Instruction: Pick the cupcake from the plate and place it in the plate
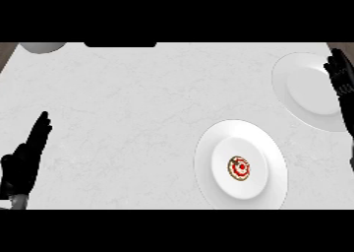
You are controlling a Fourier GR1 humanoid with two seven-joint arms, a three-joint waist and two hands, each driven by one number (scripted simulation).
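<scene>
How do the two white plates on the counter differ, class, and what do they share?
The near plate carries a cupcake; the far plate carries nothing visible. The near plate is cut off by the picture's bottom edge; the far plate is partly covered by the right hand. Both are white, round and lie flat on the counter.
</scene>
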